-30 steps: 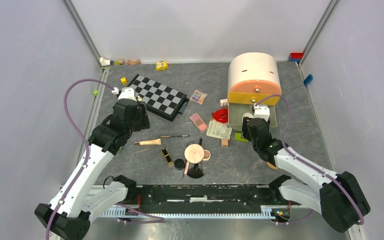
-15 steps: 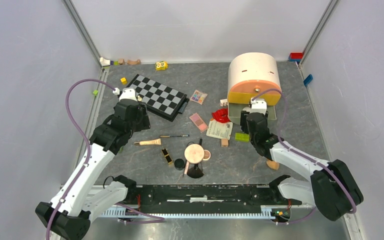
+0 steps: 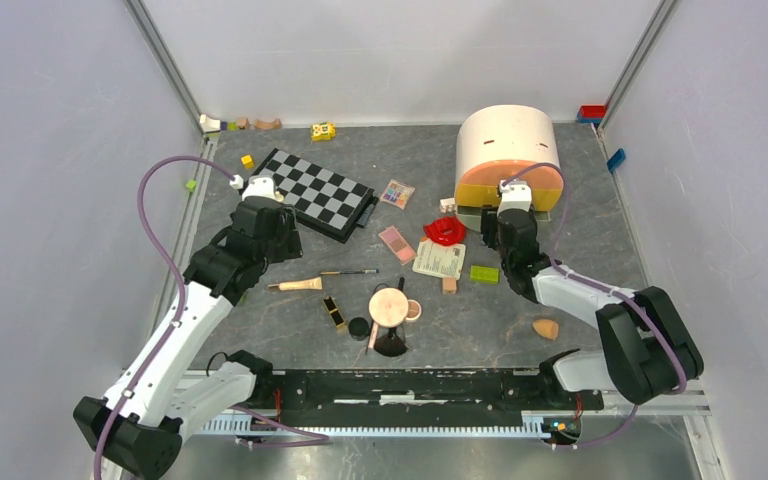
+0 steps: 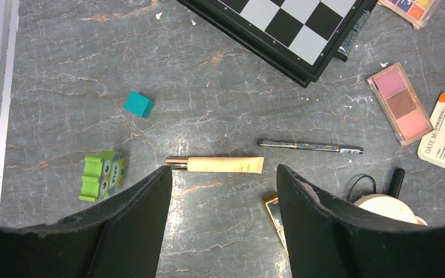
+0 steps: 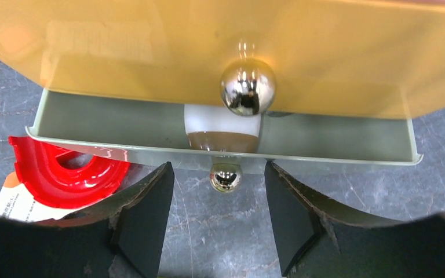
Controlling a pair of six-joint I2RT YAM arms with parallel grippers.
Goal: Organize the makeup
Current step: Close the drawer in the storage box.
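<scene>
**Top view.** Makeup lies scattered on the dark grey marbled bench point(image 3: 460, 320), in the middle ground between the two arms. A multicolour palette point(image 3: 396, 193) and a pink palette point(image 3: 396, 243) lie right of a black-and-white chequered board point(image 3: 318, 193). A cream tube with gold cap point(image 3: 295, 285) and a thin dark pencil point(image 3: 350, 272) lie roughly in line, nearer the bases. A black-gold tube point(image 3: 334, 314) sits just left of a round peach compact point(image 3: 388, 305). An orange teardrop sponge point(image 3: 546, 328) lies well apart at the near right. A cream domed organiser point(image 3: 508, 135) stands at the far right, with a red curved plastic piece point(image 3: 444, 231) beside it on the left.

**Left wrist view.** The left gripper point(image 4: 224, 171) hangs over the bench, jaws apart and holding nothing. The cream tube lies crosswise just beyond the tips. A teal cube point(image 4: 138, 105) and a green owl-faced block point(image 4: 100, 175) sit to the left.

**Right wrist view.** The right gripper point(image 5: 217, 168) faces the organiser's pale green drawer point(image 5: 121, 124), which stands open. Its jaws are apart, flanking the small chrome knob point(image 5: 226, 177) with a gap on each side. A white-and-brown item point(image 5: 222, 128) rests inside the drawer, under the amber translucent lid point(image 5: 336, 52).
</scene>
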